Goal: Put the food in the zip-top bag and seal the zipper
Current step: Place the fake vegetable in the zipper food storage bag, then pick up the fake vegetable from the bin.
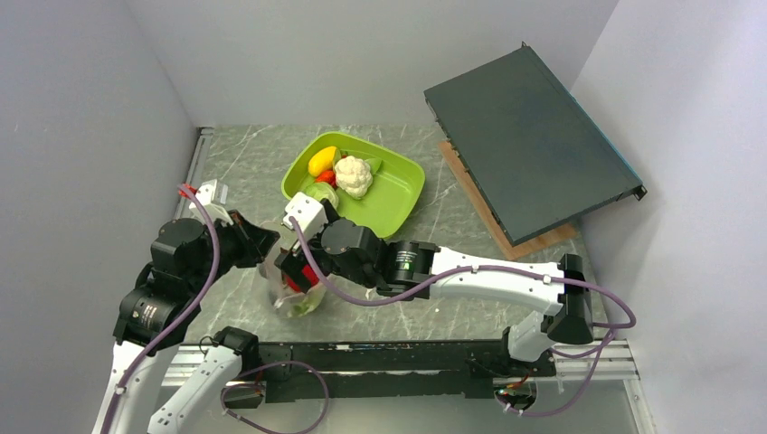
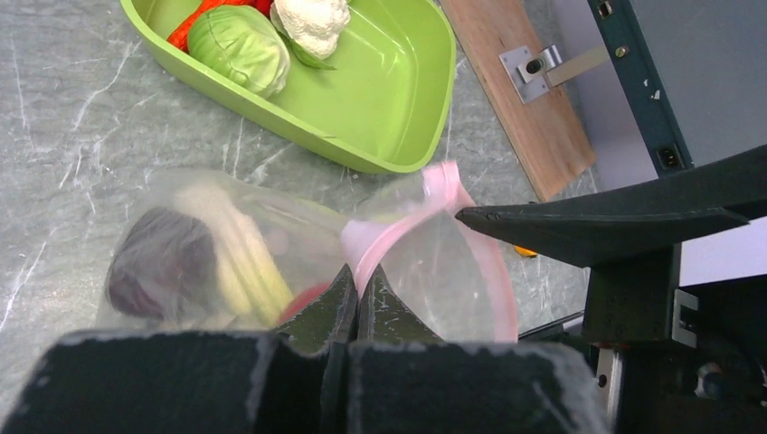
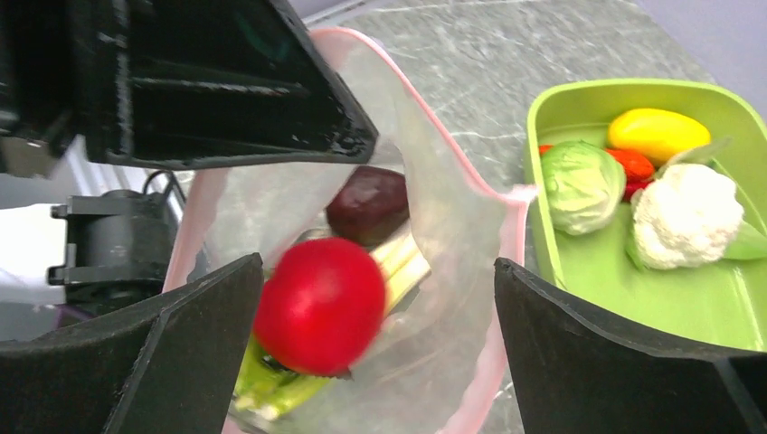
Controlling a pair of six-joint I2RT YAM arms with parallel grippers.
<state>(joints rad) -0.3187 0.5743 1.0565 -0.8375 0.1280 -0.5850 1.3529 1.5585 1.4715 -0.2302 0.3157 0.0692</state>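
**Left.** The left claw (image 2: 355,289), fully closed, pinches the pink zipper rim of the bag (image 2: 425,262) and holds its mouth up from the tabletop (image 2: 72,108).

**Centre.** The bag sits just beside the green tray (image 1: 398,192). A dark purple piece (image 3: 369,203) and a pale stalk (image 3: 404,260) show inside it. The right claw (image 3: 378,264) hangs over the mouth, fingers spread wide and gripping nothing. The red fruit (image 3: 321,307) lies between them, touching neither, within the rim.

**Right.** The tray holds the cabbage (image 3: 583,185), yellow fruit (image 3: 658,133), red-orange piece (image 3: 633,165) and cauliflower (image 3: 687,217).

**Step in hand (judged).** The red fruit is being released into the bag. To do it well, the right claw should rise straight up with its fingers apart, so that neither snags the thin rim. The left pinch should keep the mouth open and facing up.

**Edges and room.** The bag rim sits close around the right claw, and the tray wall is near on its far side. Bare tabletop lies left of the tray and between the tray and the wooden board (image 1: 506,226). The leaning dark panel (image 1: 534,145) is well apart from the bag.
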